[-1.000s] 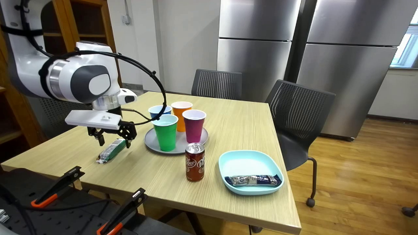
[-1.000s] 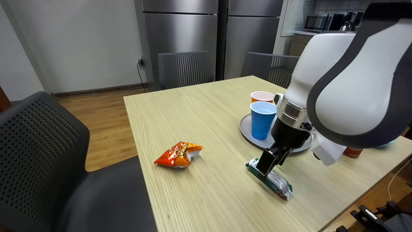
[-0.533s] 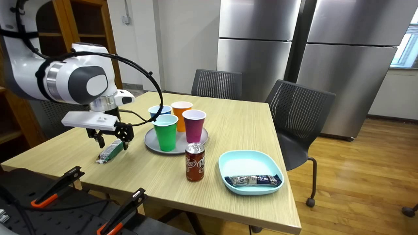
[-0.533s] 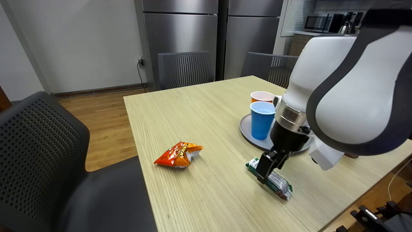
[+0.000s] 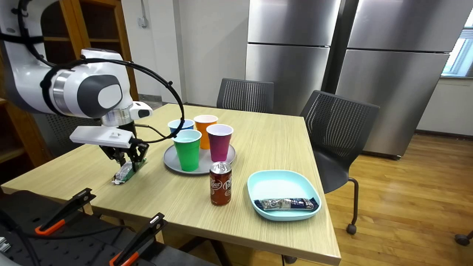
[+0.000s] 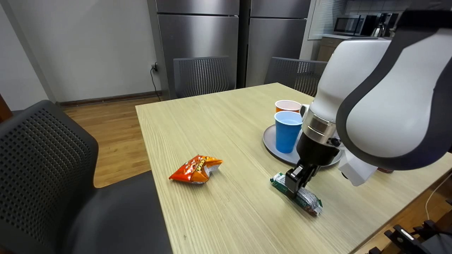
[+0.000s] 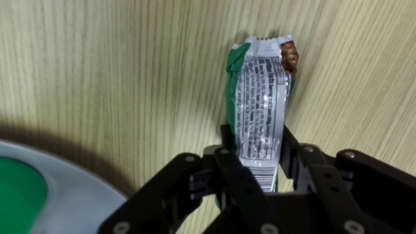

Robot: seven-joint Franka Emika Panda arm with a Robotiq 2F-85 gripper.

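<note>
Pinch on a green-and-silver wrapped bar (image 7: 260,104), with the gripper (image 7: 256,138) drawn in about midway along and apparently touching both long edges. Closed in over the last half second from a wide straddle, nudging the bar slightly on the way; moved on, by the look of it, from lining up to holding. No sign of lift yet: apparently lying along the wooden table (image 6: 212,120), directly below the gripper.

Near the gripper, in both exterior views, a gray plate (image 5: 172,161) bearing a blue cup (image 6: 287,132) and an orange cup (image 5: 204,133). Also on that plate, a purple cup (image 5: 219,146), shown only in an exterior view, and a green cup (image 5: 188,155), shown there and at the edge of the wrist view. Farther from the gripper, near the plate, a soda can (image 5: 221,188) standing upright; beyond it, a turquoise dish (image 5: 273,184) holding a blue-and-silver bar (image 5: 286,204), that pair in an exterior view only. In an exterior view only, an orange snack bag (image 6: 197,170), well apart from the gripper, on the opposite side from the can. In the wrist view alone, close in by the gripper, a barcode (image 7: 262,175) on the wrapped bar.
</note>
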